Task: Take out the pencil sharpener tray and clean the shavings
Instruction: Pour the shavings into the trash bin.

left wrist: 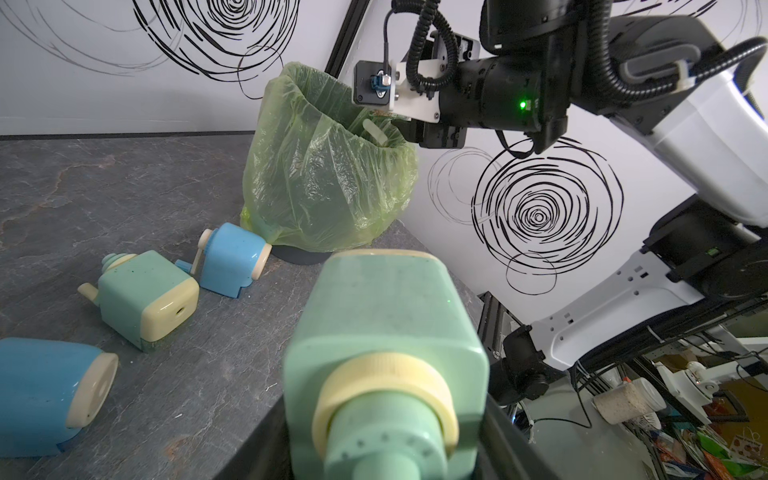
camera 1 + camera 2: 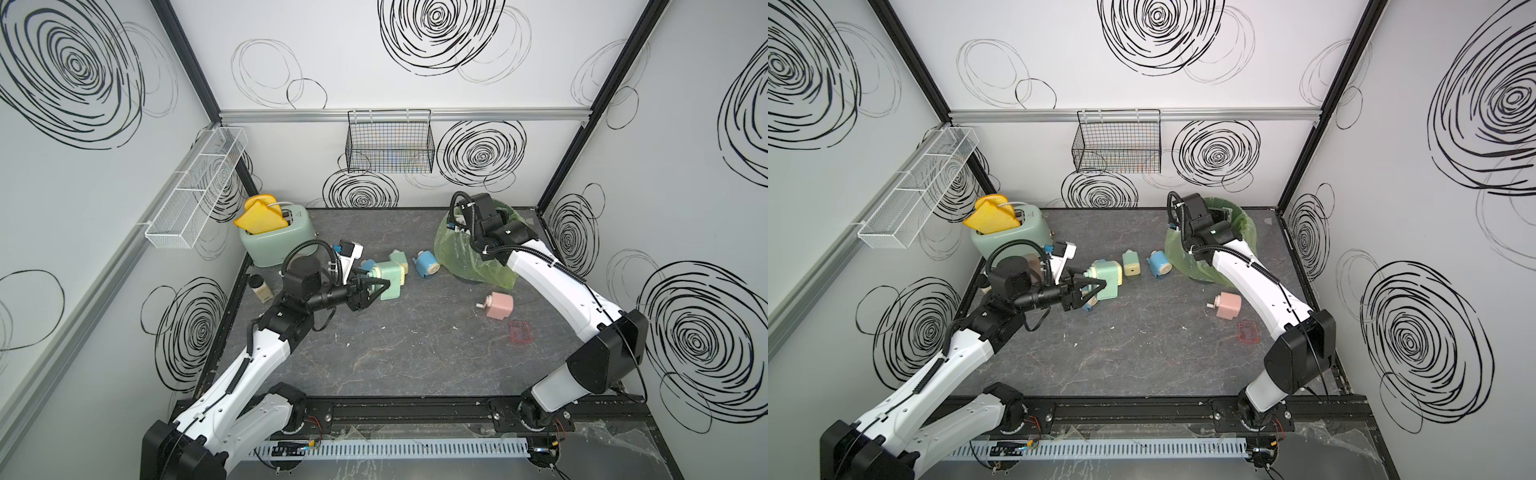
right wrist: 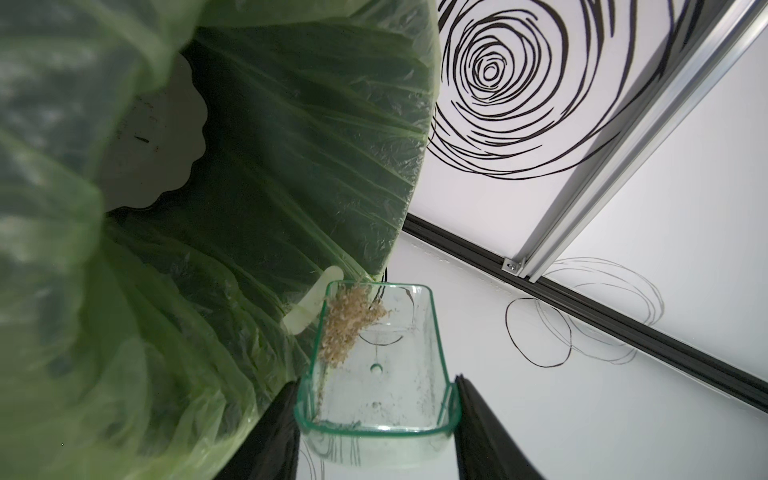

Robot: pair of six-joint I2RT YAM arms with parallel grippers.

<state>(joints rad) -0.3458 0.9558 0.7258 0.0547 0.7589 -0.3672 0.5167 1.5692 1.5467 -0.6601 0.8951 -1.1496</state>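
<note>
Saw the clear tray (image 3: 376, 374) pinched across its width by the right gripper (image 3: 378, 415), long axis running straight out from the jaws, far end at the green bin bag (image 3: 249, 208) rim. Noted tan shavings (image 3: 349, 328) clumped at that far end. Found the left gripper (image 2: 376, 293) clamped on the mint sharpener (image 1: 386, 324), well apart.

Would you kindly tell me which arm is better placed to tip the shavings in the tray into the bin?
Right. The right gripper holds the clear tray at the rim of the bin, with shavings clinging inside. The left gripper is busy clamping the mint sharpener, away from the bin.
</note>
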